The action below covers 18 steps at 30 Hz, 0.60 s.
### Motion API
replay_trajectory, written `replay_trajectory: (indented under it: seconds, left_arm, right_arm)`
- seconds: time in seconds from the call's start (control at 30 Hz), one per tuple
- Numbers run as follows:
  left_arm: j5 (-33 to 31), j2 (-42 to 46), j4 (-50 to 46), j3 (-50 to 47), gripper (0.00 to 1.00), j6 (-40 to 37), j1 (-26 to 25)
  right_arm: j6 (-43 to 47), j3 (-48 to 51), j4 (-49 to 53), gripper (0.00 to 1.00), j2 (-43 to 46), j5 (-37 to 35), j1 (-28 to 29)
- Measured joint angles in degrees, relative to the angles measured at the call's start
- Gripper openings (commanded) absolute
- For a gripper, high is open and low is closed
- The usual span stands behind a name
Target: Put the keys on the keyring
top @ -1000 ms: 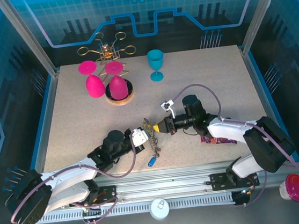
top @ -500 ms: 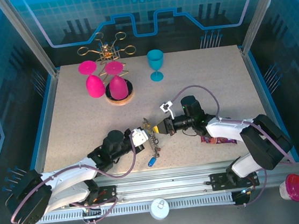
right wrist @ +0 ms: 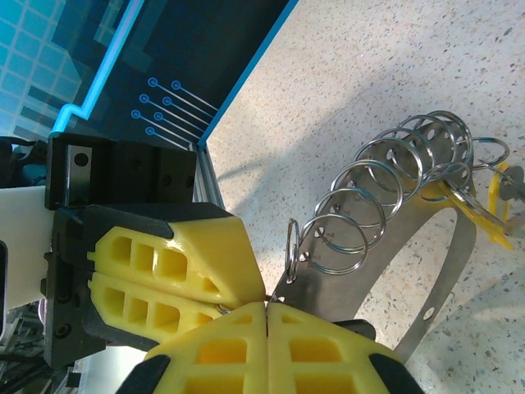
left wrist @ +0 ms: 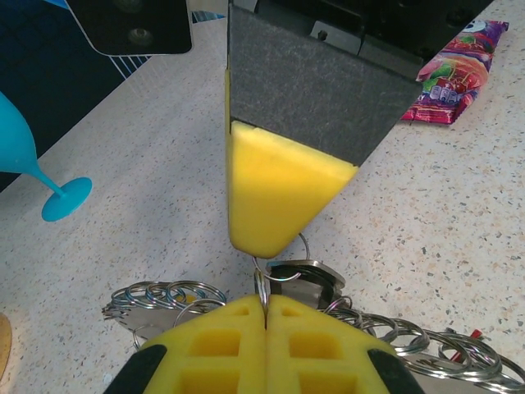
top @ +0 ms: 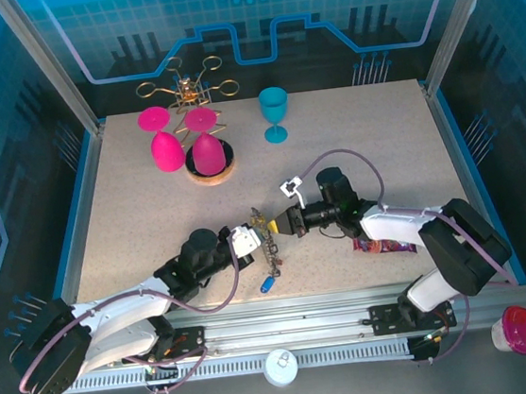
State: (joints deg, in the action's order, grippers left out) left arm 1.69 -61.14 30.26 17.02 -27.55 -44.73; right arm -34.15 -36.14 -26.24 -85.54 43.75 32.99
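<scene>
The keyring [right wrist: 447, 267] is a flat grey band fringed with silvery split rings [right wrist: 392, 190], held up above the table's front middle [top: 268, 246]. My left gripper [left wrist: 265, 305] is shut on one thin split ring standing up from the band. My right gripper [right wrist: 267, 308] is also shut, pinching a small ring at the band's end, tip to tip with the left fingers [right wrist: 168, 263]. In the top view the left gripper [top: 251, 237] and right gripper [top: 275, 222] meet over the keyring. A blue key [top: 266, 284] hangs on the keyring near the front edge. A yellow-tagged key [right wrist: 495, 207] hangs on the band's far end.
A purple sweet wrapper [top: 387, 244] lies under the right forearm. At the back stand a turquoise goblet [top: 274, 113], two pink goblets [top: 166, 147] and the gold wire rack [top: 192, 90] on its wooden base. The table's front edge is close in front of the blue key.
The right arm's elbow and wrist have edged slightly left and back. Both grippers stay shut together at the keyring, which has barely moved.
</scene>
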Motion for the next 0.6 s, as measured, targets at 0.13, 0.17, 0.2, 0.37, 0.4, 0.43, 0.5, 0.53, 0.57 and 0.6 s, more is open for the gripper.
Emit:
replay_trajectory:
  seconds: [0.13, 0.17, 0.2, 0.37, 0.4, 0.43, 0.5, 0.53, 0.57, 0.6]
  left_arm:
    - [0.0, 0.0, 0.0, 0.0, 0.0, 0.0, 0.0]
    - [0.0, 0.0, 0.0, 0.0, 0.0, 0.0, 0.0]
    - [0.0, 0.0, 0.0, 0.0, 0.0, 0.0, 0.0]
    - [0.0, 0.0, 0.0, -0.04, 0.0, 0.0, 0.0]
    - [-0.07, 0.0, 0.0, -0.04, 0.0, 0.0, 0.0]
    - [-0.22, 0.0, 0.0, -0.04, 0.0, 0.0, 0.0]
    - [-0.42, 0.0, 0.0, -0.04, 0.0, 0.0, 0.0]
    - [-0.46, 0.0, 0.0, -0.04, 0.0, 0.0, 0.0]
    - [-0.55, 0.0, 0.0, -0.04, 0.0, 0.0, 0.0]
    - [-0.59, 0.0, 0.0, -0.04, 0.0, 0.0, 0.0]
  right_arm:
    - [0.0, -0.35, 0.0, 0.0, -0.22, -0.09, 0.0]
    - [0.0, -0.37, 0.0, 0.0, -0.28, -0.15, 0.0]
    - [0.0, -0.42, 0.02, 0.0, -0.33, -0.17, 0.0]
    - [0.0, -0.85, 0.02, 0.0, -0.66, -0.46, 0.26]
    - [0.0, -0.92, 0.02, 0.0, -0.76, -0.63, 0.37]
    - [0.0, -0.94, 0.02, 0.0, -0.9, -0.83, 0.48]
    - [0.04, -0.96, 0.11, 0.0, -0.96, -1.22, 0.59]
    - [0.09, -0.96, 0.22, 0.0, -0.96, -1.4, 0.61]
    - [0.28, -0.96, 0.61, 0.0, -0.87, -1.73, 0.66]
    - [0.57, -0.96, 1.31, 0.0, -0.63, -2.12, 0.66]
